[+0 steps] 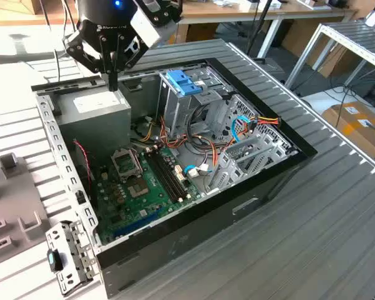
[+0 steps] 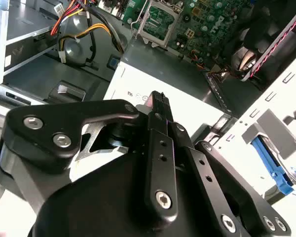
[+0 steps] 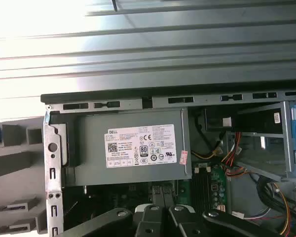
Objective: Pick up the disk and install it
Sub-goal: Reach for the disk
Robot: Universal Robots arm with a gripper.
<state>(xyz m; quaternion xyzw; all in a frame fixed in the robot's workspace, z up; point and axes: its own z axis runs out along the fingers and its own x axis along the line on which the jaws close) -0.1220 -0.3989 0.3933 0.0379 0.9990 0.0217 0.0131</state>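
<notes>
Gripper fingers together, empty, over power supply at case's 10 o'clock, exterior view; descending here could crash into it.

Tool cropped at top edge, disk partly hidden, cropped

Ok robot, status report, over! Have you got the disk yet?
Claw shut, empty, over the grey power box. Disk, likely the blue-edged part past the case wall, not picked up. Wall in between.
</notes>
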